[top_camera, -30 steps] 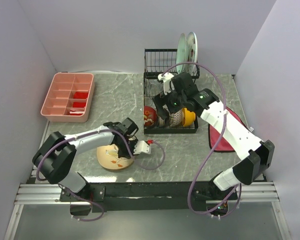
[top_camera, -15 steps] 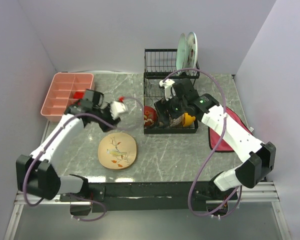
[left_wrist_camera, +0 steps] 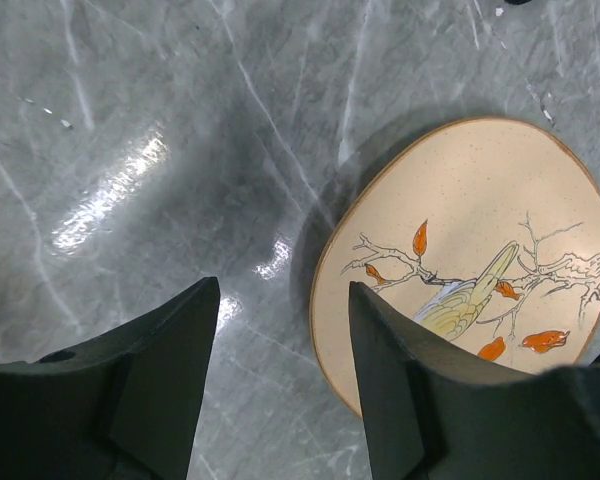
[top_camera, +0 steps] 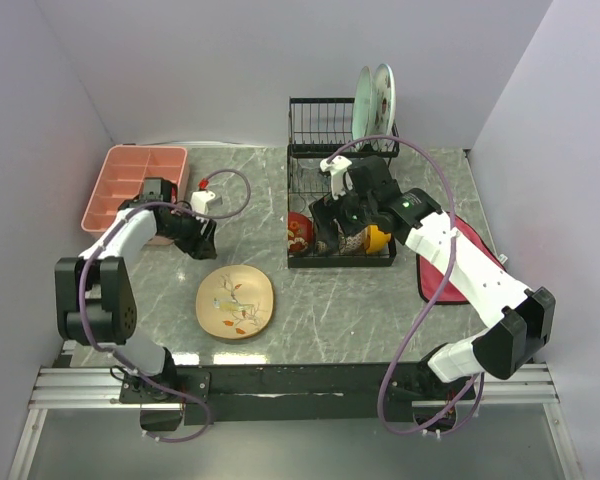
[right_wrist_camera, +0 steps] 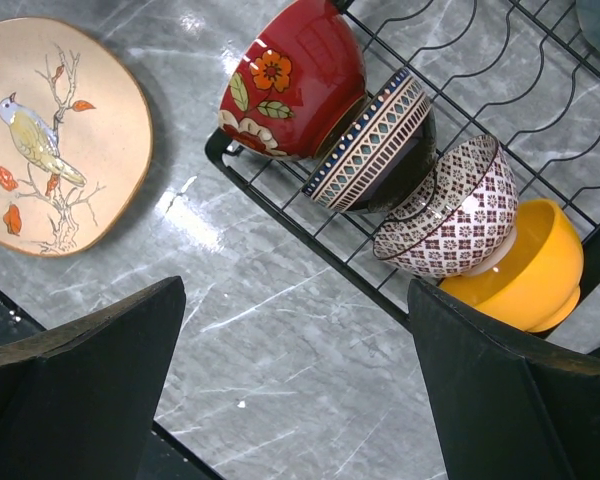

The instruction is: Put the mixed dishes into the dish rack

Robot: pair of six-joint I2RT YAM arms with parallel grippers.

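The tan plate [top_camera: 235, 302] with a bird design lies flat on the table; it also shows in the left wrist view [left_wrist_camera: 480, 260] and the right wrist view [right_wrist_camera: 55, 130]. My left gripper [top_camera: 197, 238] [left_wrist_camera: 280, 295] is open and empty above bare table, just left of the plate's rim. The black wire dish rack [top_camera: 302, 262] holds a red floral bowl [right_wrist_camera: 295, 80], a dark banded bowl [right_wrist_camera: 375, 155], a maroon patterned bowl [right_wrist_camera: 450, 210] and an orange bowl [right_wrist_camera: 525, 265] in its lower tray. My right gripper [top_camera: 342, 235] [right_wrist_camera: 295, 290] is open and empty above the rack's front edge.
Two plates [top_camera: 373, 95] stand upright at the rack's back right. A pink compartment tray [top_camera: 135, 188] sits at the back left, close to my left arm. A red cloth [top_camera: 450, 265] lies right of the rack. Walls close in left, right and behind.
My left arm has swung off the tan plate, up and left toward the pink tray; the plate stays flat on the table. My right gripper has shifted slightly over the bowls.
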